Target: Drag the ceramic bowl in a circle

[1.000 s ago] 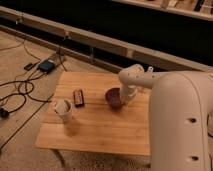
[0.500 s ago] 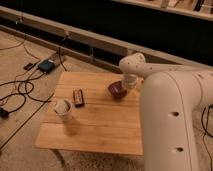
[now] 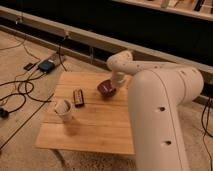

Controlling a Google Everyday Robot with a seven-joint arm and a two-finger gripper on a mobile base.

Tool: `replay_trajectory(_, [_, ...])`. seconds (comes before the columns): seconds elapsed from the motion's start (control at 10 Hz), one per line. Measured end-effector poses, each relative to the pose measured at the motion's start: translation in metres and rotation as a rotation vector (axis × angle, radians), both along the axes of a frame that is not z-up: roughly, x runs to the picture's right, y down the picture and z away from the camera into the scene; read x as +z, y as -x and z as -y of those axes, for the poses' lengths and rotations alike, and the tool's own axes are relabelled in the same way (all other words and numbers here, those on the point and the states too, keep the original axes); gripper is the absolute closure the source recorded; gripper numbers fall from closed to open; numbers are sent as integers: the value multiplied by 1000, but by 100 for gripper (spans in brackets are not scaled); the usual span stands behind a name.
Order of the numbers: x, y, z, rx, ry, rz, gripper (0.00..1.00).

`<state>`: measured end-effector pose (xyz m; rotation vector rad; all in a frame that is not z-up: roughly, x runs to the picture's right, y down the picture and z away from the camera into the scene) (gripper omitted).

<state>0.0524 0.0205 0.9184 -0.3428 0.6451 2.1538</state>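
Our gripper (image 3: 115, 85) sits just above the centre of the frame, at the end of the white arm (image 3: 160, 95) that reaches in from the lower right, and it meets the right-hand rim of the ceramic bowl (image 3: 105, 89). We read its fingers as clenched. Since they meet the bowl right at its edge, we judge that they pinch the rim and do not merely rest beside it, though the contact itself is too small for us to make out. The bowl, dark maroon and glossy, is held above the upper right part of the wooden table (image 3: 95, 131), near the far edge, and looks slightly tipped toward the gripper. A grip on the rim makes sense to us for dragging: the bowl can move over the planks with its base off the wood while the arm traces the circle. To the left of the bowl, near but apart, lies a small black device (image 3: 78, 97), and to the lower left of that stands a white cup (image 3: 63, 109). We think both sit close enough that a wide circle could knock them, so the loop wants to keep toward the right and lower part of the tabletop. At the upper left of the frame, cables (image 3: 17, 95) and a small dark box (image 3: 46, 65) lie on the floor. We find no brand, label or writing that we can read on anything.
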Motion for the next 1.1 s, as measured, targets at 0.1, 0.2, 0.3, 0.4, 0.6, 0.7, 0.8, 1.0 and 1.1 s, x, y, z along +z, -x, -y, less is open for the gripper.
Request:
replay_trajectory(0.1, [-4,14,-4,-27,3,29,100])
replay_trajectory(0.2, [-8,24,-12,-47,12,52,100])
replay_trajectory(0.3, [-12,29,-20,-65,20,68,100])
replay_trajectory(0.4, [-17,34,-31,-80,32,84,100])
replay_trajectory(0.6, [-26,31,-50,-86,55,96,100])
replay_trajectory(0.7, [-30,26,-58,-74,63,92,100])
replay_trajectory(0.8, [-36,15,-69,-52,74,77,100])
replay_trajectory(1.0, [-46,-6,-82,-15,85,46,100])
replay_trajectory(1.1, [-49,-15,-86,2,86,32,100])
